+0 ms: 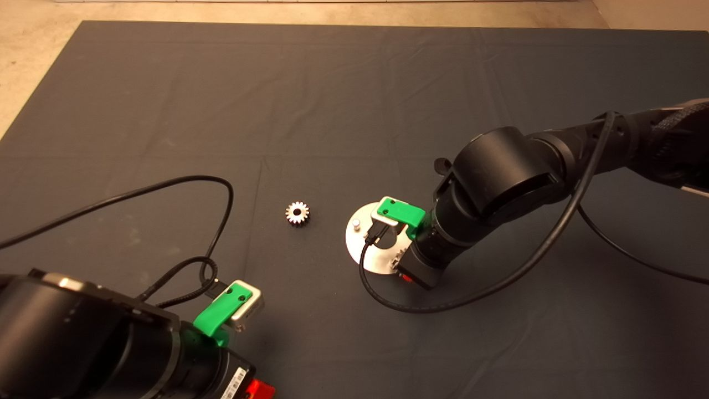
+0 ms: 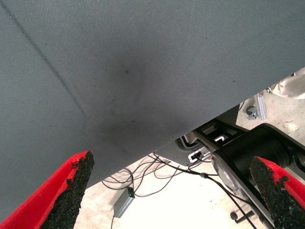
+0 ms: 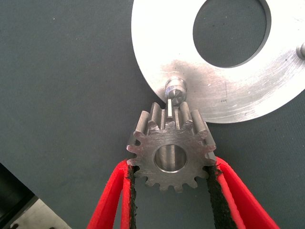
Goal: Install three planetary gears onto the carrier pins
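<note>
A: Where is the right hand [image 3: 170, 179]?

B: Over the shiny disc [image 1: 360, 244] near the middle of the dark mat [image 1: 354, 111] on the counter. From above, its black body and green bracket cover much of the disc. The wrist view shows its red fingers [image 3: 114, 195] clamped on either side of a gear [image 3: 170, 149], pads against the teeth, bore facing the camera.

A: And the gear against the pins?

B: It hangs just beside one carrier pin [image 3: 175, 89] at the disc's rim. In the wrist view the gear's upper teeth overlap the disc edge and the base of that pin. Whether they touch, I cannot tell from this angle. A second pin [image 3: 300, 49] shows at the picture's edge, and from overhead one pin [image 1: 356, 224] stands uncovered on the disc's left part.

A: Other gears?

B: One more gear [image 1: 297, 213] lies flat on the mat just left of the disc, apart from it. I see no third.

A: The left hand [image 2: 171, 191]?

B: Low at the mat's near left corner, parked. Its fingers [image 2: 71, 186] stand wide apart with nothing between them; its wrist view shows the mat's edge and the floor with cables beyond.
</note>
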Robot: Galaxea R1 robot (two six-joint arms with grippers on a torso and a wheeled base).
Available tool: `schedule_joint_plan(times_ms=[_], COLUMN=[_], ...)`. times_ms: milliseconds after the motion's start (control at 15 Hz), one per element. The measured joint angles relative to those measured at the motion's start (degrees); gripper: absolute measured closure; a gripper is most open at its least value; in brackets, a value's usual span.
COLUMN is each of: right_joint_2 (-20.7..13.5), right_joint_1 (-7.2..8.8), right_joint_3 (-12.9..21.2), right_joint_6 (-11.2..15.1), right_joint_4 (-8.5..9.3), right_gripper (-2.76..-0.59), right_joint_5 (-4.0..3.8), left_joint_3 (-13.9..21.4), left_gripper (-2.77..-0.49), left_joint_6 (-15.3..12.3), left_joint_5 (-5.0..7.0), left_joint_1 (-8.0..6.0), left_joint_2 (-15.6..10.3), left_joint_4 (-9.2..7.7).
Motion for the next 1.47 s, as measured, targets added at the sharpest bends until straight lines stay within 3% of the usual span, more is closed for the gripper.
schedule_joint_plan(times_ms=[600, 867, 1467], right_joint_2=[1.57, 2.30, 2.36], right_joint_1=[-0.16, -0.93, -1.51], right_joint_3=[-2.99, -4.48, -5.28], right_joint_6=[-1.12, -1.72, -2.86], right_joint_4=[-0.48, -0.66, -0.85], right_gripper=[-0.81, -0.81, -0.82], right_joint_5=[0.02, 0.02, 0.02], left_joint_3=[0.00, 0.00, 0.00], left_gripper=[-2.36, -2.36, -2.36], left_joint_6=[0.00, 0.02, 0.02], left_joint_5=[0.00, 0.00, -0.01], left_joint_1=[0.00, -0.05, -0.15], left_joint_2=[-0.02, -0.05, -0.05], left_joint_4=[-0.01, 0.00, 0.02])
